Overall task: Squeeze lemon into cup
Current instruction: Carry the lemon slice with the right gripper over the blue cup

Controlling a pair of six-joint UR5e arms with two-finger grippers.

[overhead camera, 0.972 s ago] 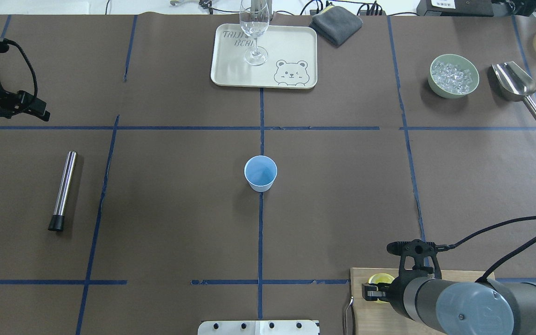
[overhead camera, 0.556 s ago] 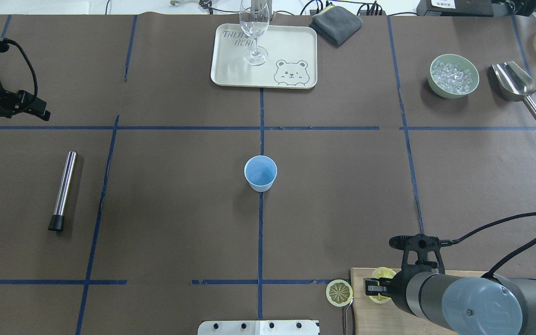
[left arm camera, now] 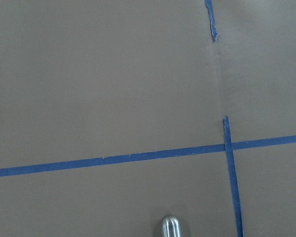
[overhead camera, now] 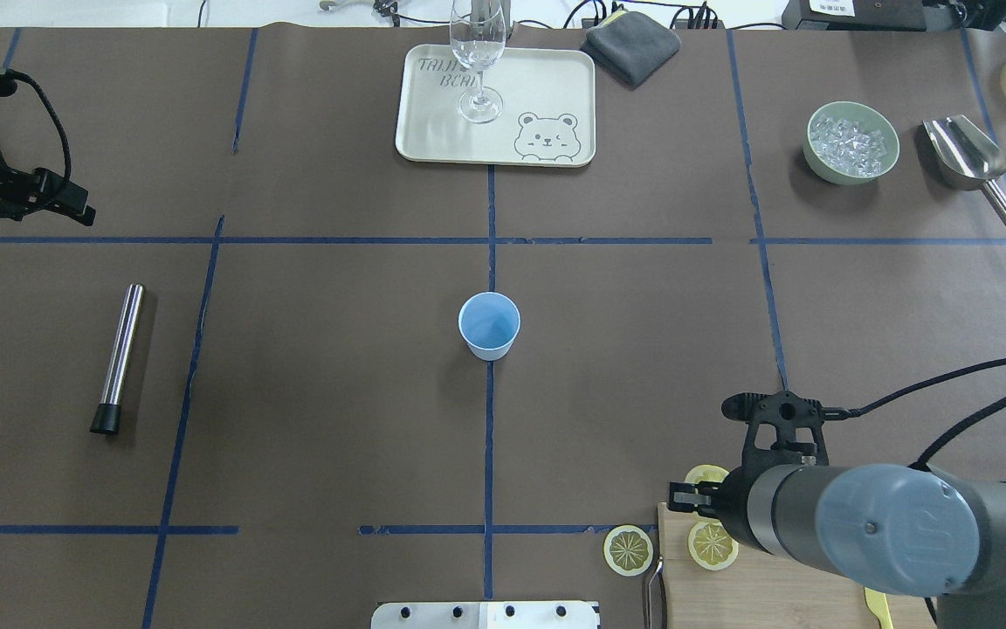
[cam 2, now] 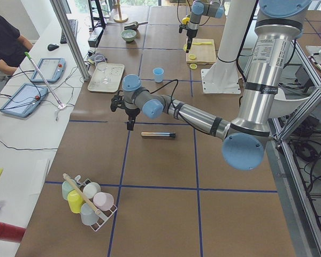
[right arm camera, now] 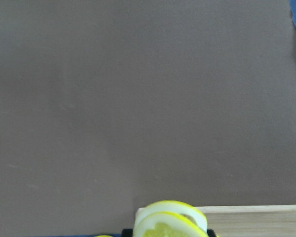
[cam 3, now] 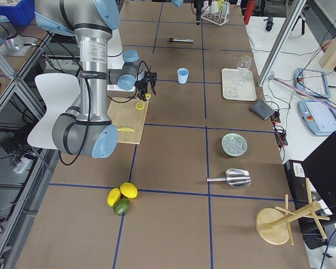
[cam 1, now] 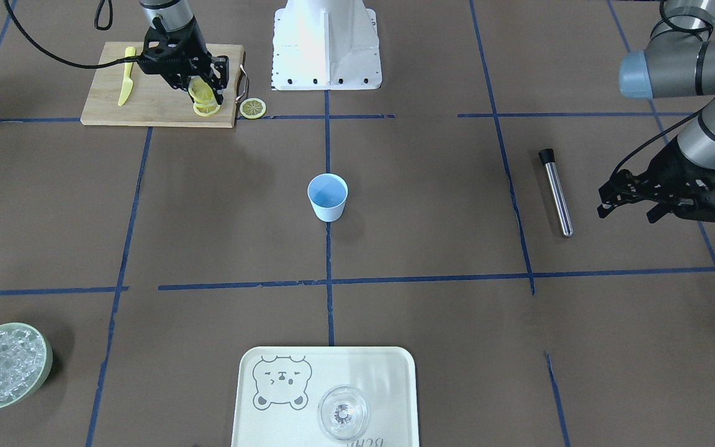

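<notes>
Right end effector (cam 1: 206, 93) above the cutting board (cam 1: 159, 99), at the board's end nearest the middle of the worktop (cam 1: 444, 186). It is clamped on the lemon (cam 1: 198, 90): a thin slice held on edge between the fingers, raised off the wood. In the right wrist view the yellow rind curves up from the bottom edge with a second pale rim close behind it; cannot tell whether that is one slice or two.

Second slice (cam 1: 206, 109) lies flat on the board, just below the held one. Third slice (cam 1: 252, 108) lies flat on the brown worktop, just off the board's edge by its metal handle. Yellow knife (cam 1: 126, 84) lies at the board's opposite end.

Cup (cam 1: 327, 196), light blue, stands upright at the middle of the worktop on the central blue tape line (cam 1: 328, 261), mouth up, well apart from the lemon and the board.

Left end effector (cam 1: 627, 211) hangs over the robot's left side of the worktop, fingers spread, gripping nothing. Steel tube (cam 1: 556, 191) with a black cap lies flat near it; its rounded bare end shows at the bottom of the left wrist view.

Across from the robot: cream tray (cam 1: 382, 385) with a bear drawing, a wine glass (cam 1: 343, 413) standing on it; green bowl (cam 1: 49, 365) of ice towards the robot's right
</notes>
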